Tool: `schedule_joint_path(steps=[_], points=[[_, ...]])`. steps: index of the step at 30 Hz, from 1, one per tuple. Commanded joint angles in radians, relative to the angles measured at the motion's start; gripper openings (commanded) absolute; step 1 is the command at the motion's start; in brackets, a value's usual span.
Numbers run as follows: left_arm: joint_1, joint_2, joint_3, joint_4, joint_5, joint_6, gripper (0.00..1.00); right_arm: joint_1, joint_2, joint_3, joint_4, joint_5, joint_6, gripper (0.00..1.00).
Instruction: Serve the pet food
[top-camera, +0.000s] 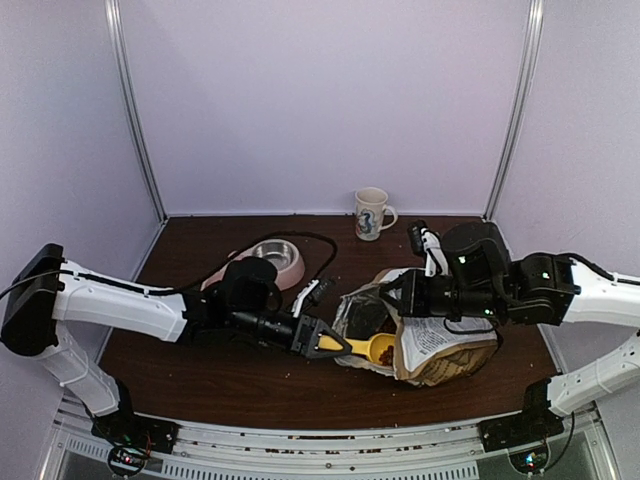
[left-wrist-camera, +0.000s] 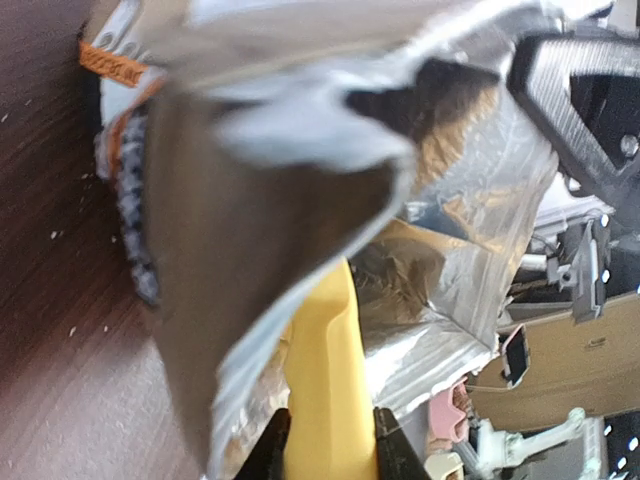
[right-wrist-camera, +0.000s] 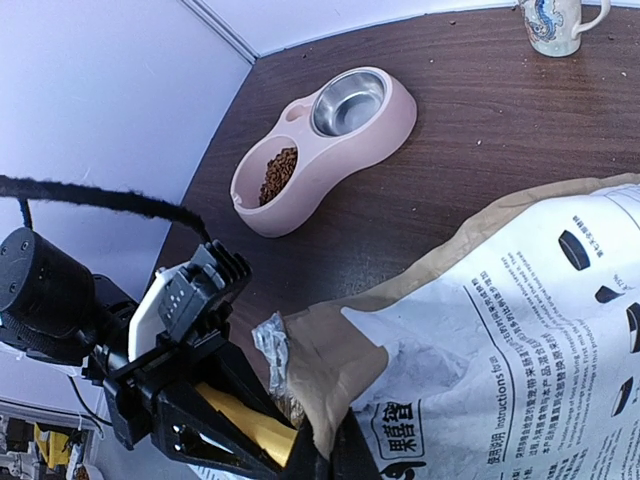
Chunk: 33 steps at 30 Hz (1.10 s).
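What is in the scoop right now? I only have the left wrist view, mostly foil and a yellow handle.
Observer: In the top view the yellow scoop carries pet food, at the mouth of the bag.
Operator: Who holds the bag open?
Observer: The right gripper is shut on its upper edge.
Operator: Anything served yet?
Observer: The right wrist view shows pet food lying in one side of the pink feeder; its steel bowl looks empty.
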Motion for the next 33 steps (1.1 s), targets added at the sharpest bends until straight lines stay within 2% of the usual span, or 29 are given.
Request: schedule_joint_path(steps=[1, 6, 9, 18, 33], points=[[0.038, -0.072, -0.085, 0.161, -0.037, -0.183, 0.0, -0.009, -0.048, -0.006, 0.084, 0.041, 0.018, 0.0], [0.082, -0.126, -0.185, 0.327, -0.042, -0.295, 0.0, -0.015, -0.063, -0.012, 0.076, 0.054, 0.018, 0.0], [0.102, -0.162, -0.219, 0.373, -0.031, -0.346, 0.0, -0.019, -0.073, -0.017, 0.074, 0.06, 0.019, 0.0], [0.152, -0.284, -0.28, 0.341, -0.006, -0.365, 0.0, -0.031, -0.105, -0.032, 0.069, 0.08, 0.031, 0.0], [0.18, -0.419, -0.277, 0.285, 0.073, -0.358, 0.0, -0.045, -0.129, -0.052, 0.08, 0.107, 0.056, 0.0]])
